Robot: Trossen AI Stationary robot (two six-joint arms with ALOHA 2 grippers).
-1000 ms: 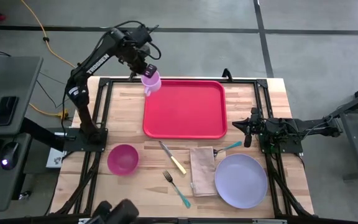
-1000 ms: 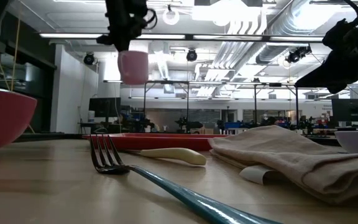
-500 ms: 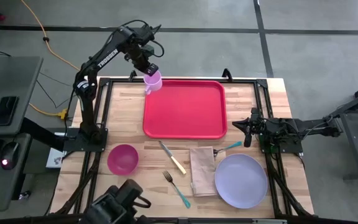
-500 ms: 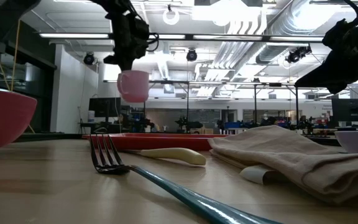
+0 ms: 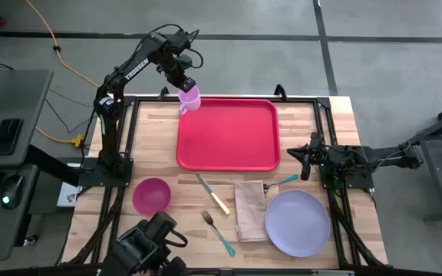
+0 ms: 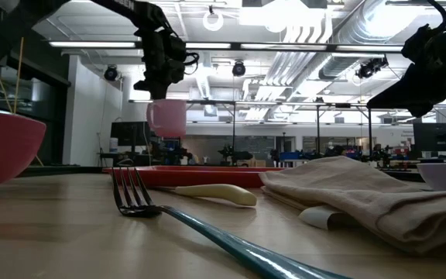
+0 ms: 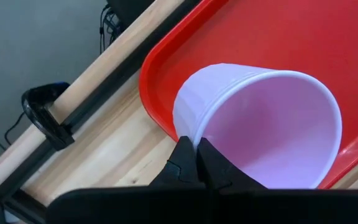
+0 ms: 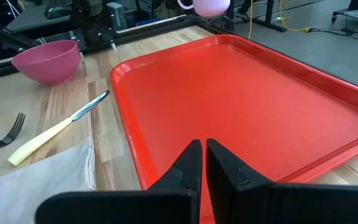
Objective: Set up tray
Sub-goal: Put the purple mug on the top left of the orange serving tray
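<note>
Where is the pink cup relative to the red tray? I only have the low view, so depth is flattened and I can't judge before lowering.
Observer: From above, the pale pink plastic cup hangs at the far left corner of the flat red plastic tray, overlapping its rim.
Operator: How is it gripped?
Observer: The left gripper is shut on the cup's rim, one finger inside and one outside.
Operator: Is the tray bare?
Observer: Yes, the right wrist view shows nothing lying on its surface.
Operator: And the right arm?
Observer: The right gripper is shut, empty, waiting low at the tray's right side.
</note>
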